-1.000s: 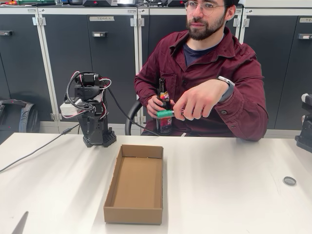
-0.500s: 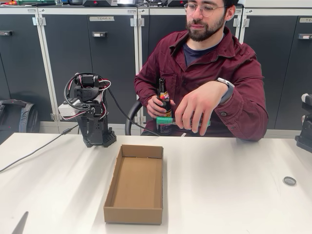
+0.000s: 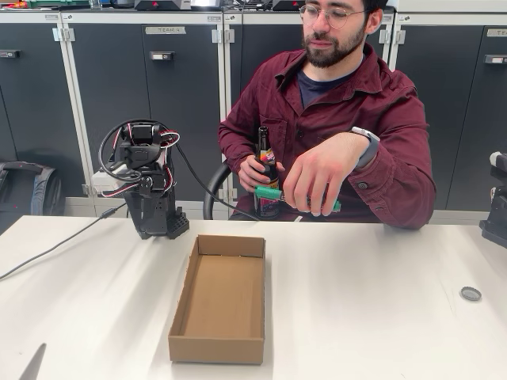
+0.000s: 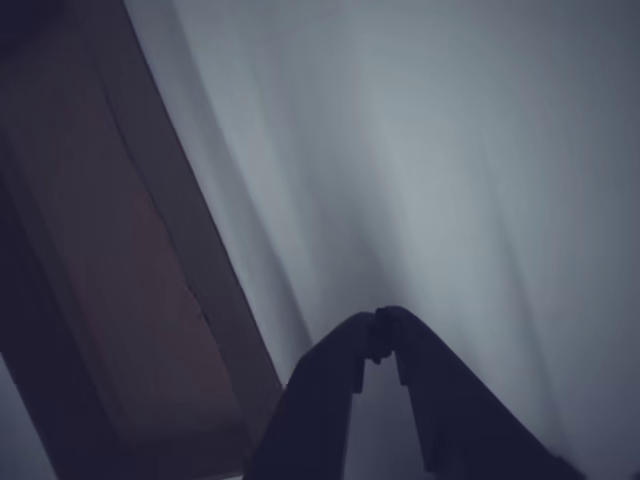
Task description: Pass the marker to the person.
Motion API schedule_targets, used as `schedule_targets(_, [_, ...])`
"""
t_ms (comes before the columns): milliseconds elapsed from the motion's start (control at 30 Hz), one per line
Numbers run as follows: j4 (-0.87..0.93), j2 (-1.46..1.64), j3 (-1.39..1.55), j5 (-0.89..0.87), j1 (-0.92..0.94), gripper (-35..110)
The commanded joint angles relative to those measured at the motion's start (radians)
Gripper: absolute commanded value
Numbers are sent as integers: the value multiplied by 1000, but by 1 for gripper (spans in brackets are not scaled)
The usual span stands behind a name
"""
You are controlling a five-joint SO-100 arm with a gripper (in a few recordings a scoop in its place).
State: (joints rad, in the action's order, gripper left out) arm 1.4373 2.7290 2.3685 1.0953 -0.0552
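Note:
The person (image 3: pixel 341 111) sits behind the table's far edge. One of their hands (image 3: pixel 317 170) grips the marker (image 3: pixel 268 193) from above, just over that edge, its green cap pointing left in the fixed view. Their other hand holds a dark glass bottle (image 3: pixel 264 158) upright behind it. My arm (image 3: pixel 150 186) stands folded at the back left of the table, well apart from the marker. In the wrist view my gripper (image 4: pixel 383 335) is shut with its tips touching and nothing between them, hanging over the white tabletop.
An open cardboard box (image 3: pixel 222 297) lies in the middle of the table, and its edge shows at the left of the wrist view (image 4: pixel 110 280). A small round disc (image 3: pixel 470 294) lies at the right. A cable (image 3: pixel 55 247) trails off to the left.
The person's hand has lowered the marker slightly toward the table edge. My arm's upper part has folded a little further to the left.

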Motion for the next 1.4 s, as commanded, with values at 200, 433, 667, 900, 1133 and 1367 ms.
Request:
schedule_targets(200, [-44,-147,-133,-75,-5,-5])
schedule_targets(433, [-41,-272,-225,-38,-81,-5])
schedule_targets(667, [61,-301,-433,114,-354,-5])
schedule_targets(900, [201,-357,-629,31,-580,-5])
schedule_targets(1133, [261,-368,-758,-46,-739,-5])
schedule_targets(1367, [242,-348,-736,-20,-568,-2])
